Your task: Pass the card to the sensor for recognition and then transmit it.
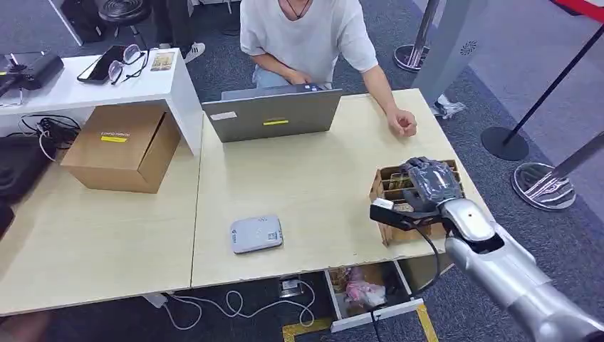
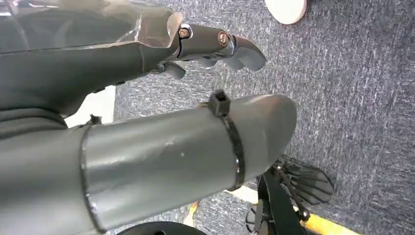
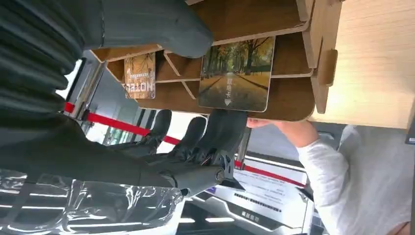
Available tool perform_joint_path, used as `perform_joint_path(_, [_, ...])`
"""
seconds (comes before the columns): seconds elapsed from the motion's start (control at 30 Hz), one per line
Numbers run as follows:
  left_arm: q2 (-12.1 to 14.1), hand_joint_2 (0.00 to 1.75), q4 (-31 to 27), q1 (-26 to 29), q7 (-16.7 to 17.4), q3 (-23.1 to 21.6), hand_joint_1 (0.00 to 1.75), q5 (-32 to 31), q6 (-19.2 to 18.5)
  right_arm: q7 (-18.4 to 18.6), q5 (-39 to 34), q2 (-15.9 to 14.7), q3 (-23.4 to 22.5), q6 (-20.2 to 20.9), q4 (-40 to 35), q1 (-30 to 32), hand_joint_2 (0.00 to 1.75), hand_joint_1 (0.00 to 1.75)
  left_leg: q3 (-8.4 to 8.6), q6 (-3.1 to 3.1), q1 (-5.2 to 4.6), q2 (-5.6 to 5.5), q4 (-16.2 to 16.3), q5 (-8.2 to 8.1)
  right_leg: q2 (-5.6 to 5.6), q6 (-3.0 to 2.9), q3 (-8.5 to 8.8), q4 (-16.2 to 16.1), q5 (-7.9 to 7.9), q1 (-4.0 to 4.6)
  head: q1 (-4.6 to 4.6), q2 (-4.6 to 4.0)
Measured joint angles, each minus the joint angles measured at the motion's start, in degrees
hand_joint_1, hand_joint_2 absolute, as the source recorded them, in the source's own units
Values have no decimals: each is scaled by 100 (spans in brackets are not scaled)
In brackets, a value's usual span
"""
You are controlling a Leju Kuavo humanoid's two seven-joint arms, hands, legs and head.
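1. The right hand (image 1: 429,184) reaches into a wooden card rack (image 1: 385,187) at the right edge of the bench (image 1: 306,185).
2. In the right wrist view, its thumb lies over one side of a card (image 3: 236,74) printed with a tree-lined road, and its dark fingers (image 3: 222,132) sit against the other side. The card stands in a slot of the rack; whether the hand actually clamps it I cannot tell.
3. A second card (image 3: 139,75) stands in a neighbouring slot.
4. The sensor (image 1: 256,234), a flat grey box, lies on the bench well apart from the rack, toward the robot's left.
5. The left hand (image 2: 215,46) hangs over carpet, fingers open with nothing in them.
6. A person (image 1: 306,35) in a white shirt sits behind a laptop (image 1: 274,114) at the far side. A cardboard box (image 1: 125,146) sits further left.
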Motion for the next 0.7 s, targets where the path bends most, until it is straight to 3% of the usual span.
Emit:
perform_joint_path(0.33, [0,0,0,-3,4,0,0,-9,13,-18,-2,44,0,7,122,-20,175,96,0,0,0,0,0,0,0,0,0,0,0,0,0,0])
perform_joint_path(0.37, [0,0,0,-3,7,0,0,-11,20,-17,-2,46,0,13,131,-20,175,126,0,0,0,0,0,0,0,0,0,0,0,0,0,0])
perform_joint_path(0.4, [0,0,0,-3,7,0,0,-17,24,-17,-2,46,2,15,138,-20,175,136,0,0,0,0,0,0,0,0,0,0,0,0,0,0])
perform_joint_path(0.47, [0,0,0,-3,4,2,0,-20,26,-20,-4,48,4,17,153,-21,175,145,0,0,0,0,0,0,0,0,0,0,0,0,0,0])
perform_joint_path(0.53, [0,0,0,-3,7,0,0,-24,28,-20,-4,50,4,20,164,-37,175,143,0,0,0,0,0,0,0,0,0,0,0,0,0,0])
perform_joint_path(0.57, [0,0,0,-4,4,2,0,-24,31,-20,-9,50,7,20,164,-44,175,168,0,0,0,0,0,0,0,0,0,0,0,0,2,0])
perform_joint_path(0.6, [0,0,0,-3,4,0,0,-24,33,-24,-9,52,9,20,164,-48,175,175,0,0,0,-1,0,0,0,0,0,0,0,0,0,0])
perform_joint_path(0.7, [0,0,0,-4,4,0,0,-24,35,-24,-11,57,9,20,166,-64,175,175,1,0,0,0,0,0,0,0,0,0,0,0,2,0])
